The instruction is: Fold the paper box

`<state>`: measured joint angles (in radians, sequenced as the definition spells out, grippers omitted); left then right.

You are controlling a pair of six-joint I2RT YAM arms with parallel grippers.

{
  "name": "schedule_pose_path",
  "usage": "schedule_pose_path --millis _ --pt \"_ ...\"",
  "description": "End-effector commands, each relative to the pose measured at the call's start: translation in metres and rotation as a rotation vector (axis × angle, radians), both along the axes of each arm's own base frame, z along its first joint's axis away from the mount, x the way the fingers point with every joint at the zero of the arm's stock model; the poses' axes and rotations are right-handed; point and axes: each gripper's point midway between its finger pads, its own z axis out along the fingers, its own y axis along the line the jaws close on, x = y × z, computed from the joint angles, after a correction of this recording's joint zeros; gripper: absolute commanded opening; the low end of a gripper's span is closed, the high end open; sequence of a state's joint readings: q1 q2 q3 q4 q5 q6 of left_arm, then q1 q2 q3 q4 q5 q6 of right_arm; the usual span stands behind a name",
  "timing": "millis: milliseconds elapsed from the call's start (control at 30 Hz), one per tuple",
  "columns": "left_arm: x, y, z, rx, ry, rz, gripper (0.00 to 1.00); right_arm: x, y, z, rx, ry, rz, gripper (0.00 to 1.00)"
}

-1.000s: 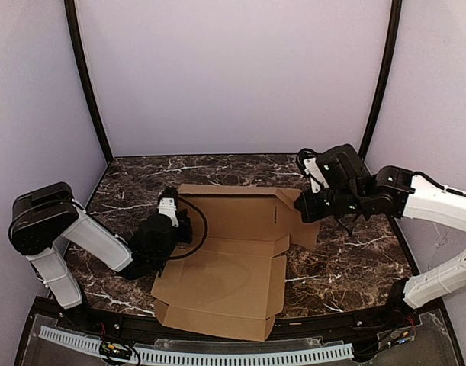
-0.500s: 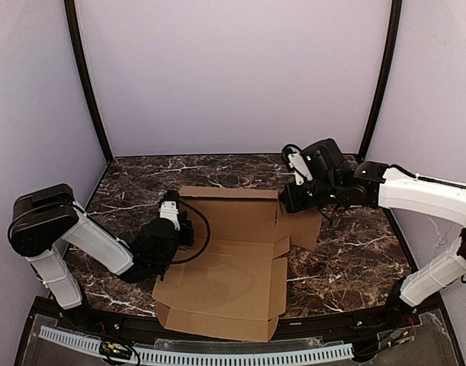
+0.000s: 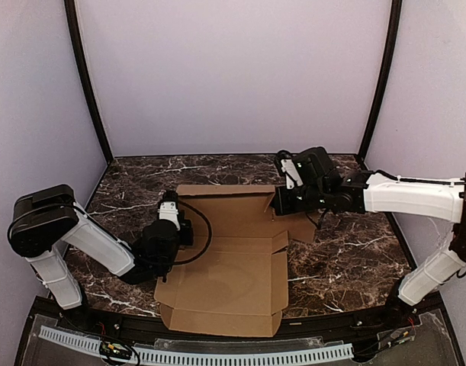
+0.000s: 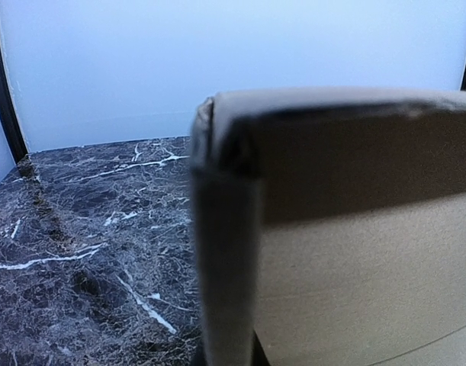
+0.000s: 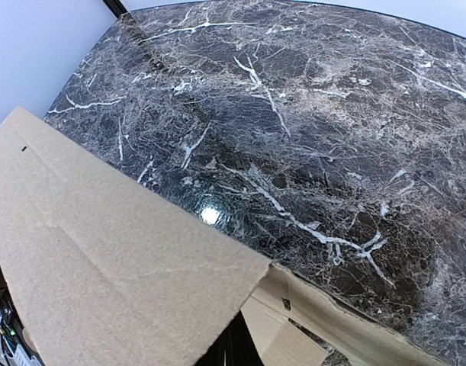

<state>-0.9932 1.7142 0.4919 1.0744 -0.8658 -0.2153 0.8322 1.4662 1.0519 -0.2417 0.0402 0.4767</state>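
Where the paper box (image 3: 225, 267) lies: partly folded on the marble table (image 3: 347, 259), its rear panel raised, mid-table, its near flap close to the near edge.
Left gripper (image 3: 171, 225): fingers clenched at the sheet's left edge, where its wrist view shows a flap (image 4: 355, 252) standing up right in front. Whether card is nipped between them, I cannot tell.
Right gripper (image 3: 281, 200): fingers clenched at the right rear flap (image 5: 103, 252), which is tilted up off the marble. A pinch is not visible.
Cardboard feel: likely light and stiff between creases, bending readily along the scored lines. It probably slides easily on polished stone and dents if squeezed hard.
Where to take hold: flap edges near a crease, with the other arm steadying the main panel.
Print: plain brown, with no brand, label or writing to be read.
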Motion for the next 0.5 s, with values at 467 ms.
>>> schedule_pose_path --millis 467 --pt "-0.002 0.006 0.028 -0.022 -0.056 0.086 0.01 -0.041 -0.056 0.0 0.059 -0.066 -0.049 0.0"
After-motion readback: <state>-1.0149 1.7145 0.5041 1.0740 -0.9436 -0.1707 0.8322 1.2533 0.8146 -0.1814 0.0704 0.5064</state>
